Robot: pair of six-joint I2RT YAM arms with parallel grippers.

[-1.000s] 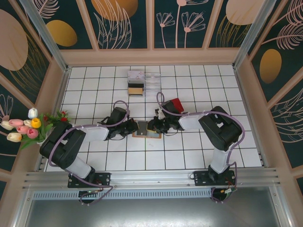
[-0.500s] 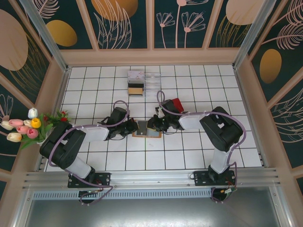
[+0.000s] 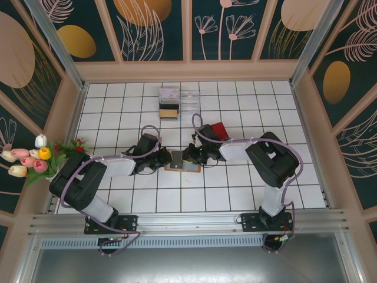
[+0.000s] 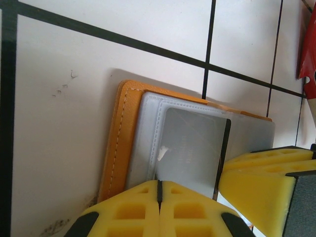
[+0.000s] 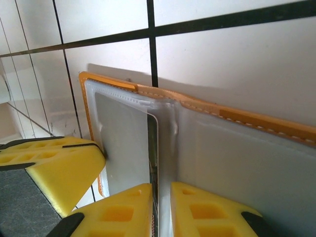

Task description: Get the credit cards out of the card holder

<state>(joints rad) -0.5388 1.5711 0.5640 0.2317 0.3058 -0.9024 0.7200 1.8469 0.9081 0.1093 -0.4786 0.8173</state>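
The card holder [image 3: 189, 165] lies open on the white tiles, tan-orange outside and grey-blue inside. Its rim is orange [image 4: 123, 133] [image 5: 256, 118]. The left panel is tipped up, and a pale grey credit card [image 4: 192, 148] [image 5: 126, 143] stands against it, partly out of the pocket. My left gripper [image 3: 168, 158] [image 4: 159, 185] comes from the left and is shut on the edge of that panel. My right gripper [image 3: 189, 155] [image 5: 161, 195] comes from the right. Its jaws are nearly together, with the card's thin white edge and the fold between them.
A red spatula [image 3: 219, 128] [image 4: 308, 64] lies just behind the right gripper. A clear plastic box [image 3: 177, 101] stands at the back of the tiled floor. A bunch of tulips [image 3: 29, 158] sits at the left wall. Wooden walls frame the tiled area.
My right gripper has edged left towards the wallet's fold. The left gripper and the card holder have stayed where they were.
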